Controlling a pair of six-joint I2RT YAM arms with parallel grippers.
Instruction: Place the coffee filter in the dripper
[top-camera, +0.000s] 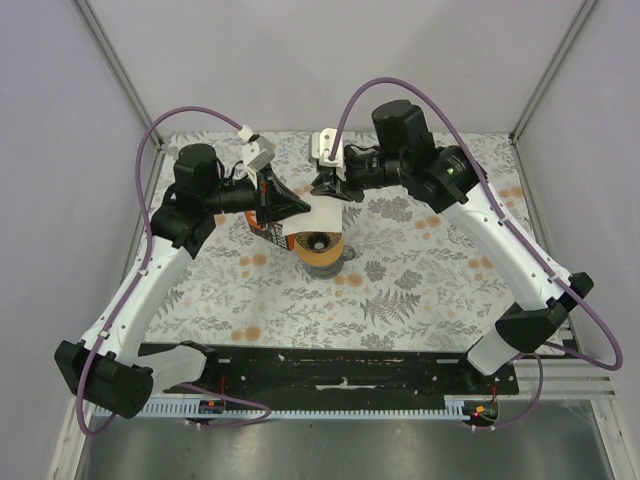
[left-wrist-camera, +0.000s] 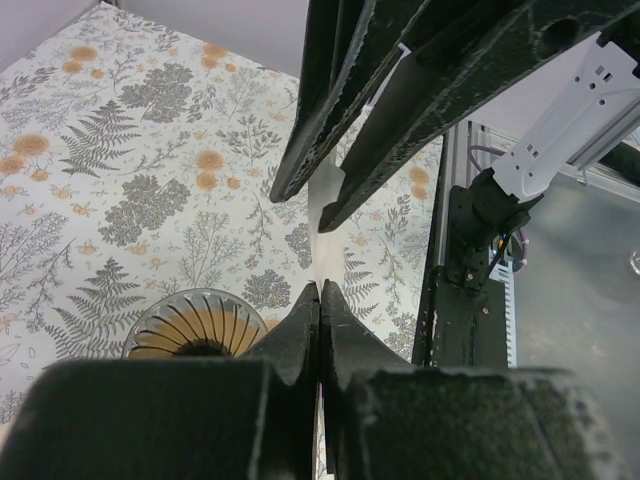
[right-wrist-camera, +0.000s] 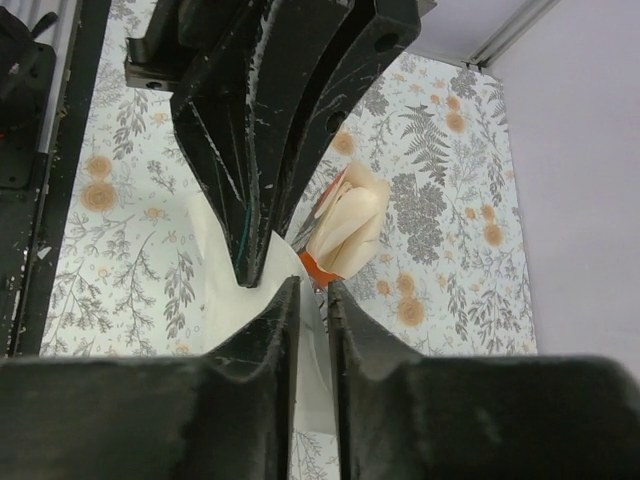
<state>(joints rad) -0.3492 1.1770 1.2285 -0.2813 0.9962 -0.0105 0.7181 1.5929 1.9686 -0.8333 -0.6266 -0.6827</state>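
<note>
– End effector on my left (left-wrist-camera: 320, 290) is clamped tight on the coffee filter (right-wrist-camera: 222, 300); the paper's thin white edge runs up from between its fingers.

– And your right one?

– My right end effector (right-wrist-camera: 312, 285) faces it tip to tip. Its fingers are parted by a narrow gap, and the same white paper passes through that gap.

– Where is the filter relative to the dripper?

– From overhead it hangs between my two end effectors at the far rim of the dripper (top-camera: 320, 246). I cannot tell whether it touches. The dripper stands upright on the floral table (left-wrist-camera: 120, 180), its ribbed tan cone open upward on the clear grey base.

– What else holds anything?

– The orange carton (right-wrist-camera: 311, 263) lies just beside the dripper, under my left end effector, with a stack of cream papers (right-wrist-camera: 350, 215) fanning out of its mouth.
</note>
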